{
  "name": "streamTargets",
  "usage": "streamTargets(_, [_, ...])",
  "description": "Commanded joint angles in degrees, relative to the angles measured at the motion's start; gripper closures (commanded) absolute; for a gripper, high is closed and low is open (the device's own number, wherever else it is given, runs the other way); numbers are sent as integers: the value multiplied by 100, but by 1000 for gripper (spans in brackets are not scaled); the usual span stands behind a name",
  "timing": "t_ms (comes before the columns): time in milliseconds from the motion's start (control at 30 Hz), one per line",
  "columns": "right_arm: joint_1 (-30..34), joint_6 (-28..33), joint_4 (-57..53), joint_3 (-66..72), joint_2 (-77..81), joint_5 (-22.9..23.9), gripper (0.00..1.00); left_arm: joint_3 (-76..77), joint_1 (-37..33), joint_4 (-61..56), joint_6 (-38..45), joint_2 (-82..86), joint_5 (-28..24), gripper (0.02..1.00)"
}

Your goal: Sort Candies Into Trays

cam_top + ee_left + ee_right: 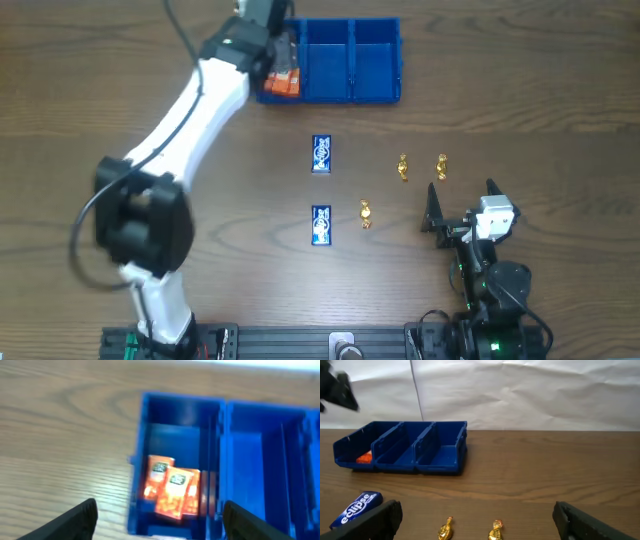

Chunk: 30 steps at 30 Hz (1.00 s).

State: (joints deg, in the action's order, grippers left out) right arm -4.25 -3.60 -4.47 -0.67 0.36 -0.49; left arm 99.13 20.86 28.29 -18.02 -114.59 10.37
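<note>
Since the left gripper (162, 522) hangs with its 2 fingers spread wide and nothing between them, right above the end compartment of the blue tray (352, 60) where the orange boxes (172, 491) already lie, we judge that its next pick must come from the open table (560, 120). What matters there is direction.

From that gripper, the 2 blue packs (321, 154) lie back toward the arm bases, one behind the other along the middle of the table and well apart from the tray. Each has its long axis running from the bases toward the tray (so the fingers would need to close across the short side, from left and right). The pack nearer the tray is the shorter trip for the left arm.

The 3 gold candies (403, 167) sit to the right of the packs. The right gripper (462, 203), its fingers also parted and empty, hovers well above the table near its own base, close to them: 2 lie ahead of it, and 1 lies off to its left, between it and the pack nearer the bases. So we would call the gold candies the right arm's work and the packs the left's, with 2 more compartments to take them.
</note>
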Motion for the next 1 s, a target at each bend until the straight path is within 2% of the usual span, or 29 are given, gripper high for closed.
streamTargets(33, [-28,68,-26,24,-22,-7,3,-2162,-415,-1460,44,2894,11,180])
streamTargets(133, [-28,68,-26,24,-22,-7,3,-4004,-750,-2168,529,5104,11,143])
streamTargets(267, [-28,68,-26,24,-24,-7,3,-5761,-1145,-2304,957,7628,-37,134])
streamTargets(367, [-28,68,-26,24,-22,-7,3,-7027,-1464,-2601,1189,9112,-492,110])
streamTargets(467, [-28,68,-26,24,-22,-7,3,-8164,-1569,-3084,1182,10129,-793,36])
streamTargets(567, [-28,70,-26,24,-24,-7,3,-9127,-1572,-3609,1180,10734,-1132,23])
streamTargets(667, [-28,70,-26,24,-22,-7,3,-9798,-1572,-3777,1176,11081,-1174,20])
streamTargets(833, [-28,68,-26,24,-24,-7,1,-9884,-1572,-2339,1163,11438,-1182,20])
streamTargets(1000, [-28,68,-26,22,-22,-7,3,-9882,-1572,-2380,1163,11427,-1145,20])
